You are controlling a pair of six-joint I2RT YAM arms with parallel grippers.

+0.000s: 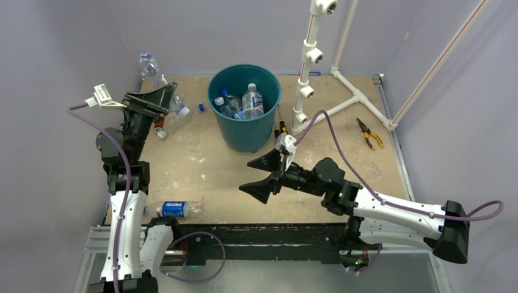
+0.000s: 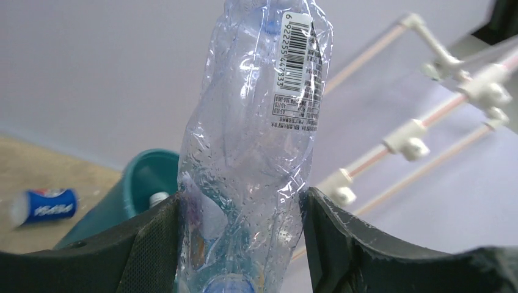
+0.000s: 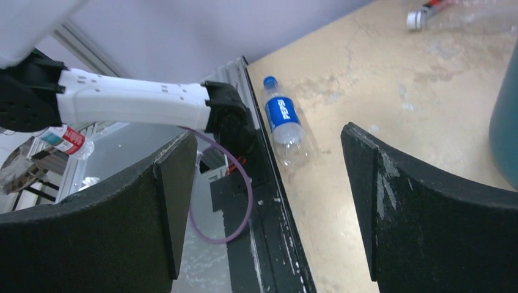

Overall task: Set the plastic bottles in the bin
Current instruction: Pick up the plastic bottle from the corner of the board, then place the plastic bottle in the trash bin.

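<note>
My left gripper (image 1: 160, 99) (image 2: 244, 207) is shut on a crumpled clear plastic bottle (image 1: 148, 66) (image 2: 256, 122) with a barcode label, held off the table left of the bin. The bin (image 1: 244, 110) (image 2: 143, 183) is a round teal bucket at the back centre, with plastic bottles (image 1: 252, 101) inside it. A Pepsi-labelled bottle (image 1: 174, 209) (image 3: 284, 119) lies near the table's front left edge. Another clear bottle (image 1: 178, 108) lies under the left gripper. My right gripper (image 1: 261, 174) (image 3: 269, 207) hangs open in front of the bin, with nothing between its fingers.
A white pipe frame (image 1: 308, 61) stands right of the bin. Yellow-handled pliers (image 1: 370, 133) lie at the far right. Screwdriver handles (image 1: 282, 128) lean by the bin's right side. A loose blue cap (image 1: 201, 107) lies left of the bin. Purple walls close in three sides.
</note>
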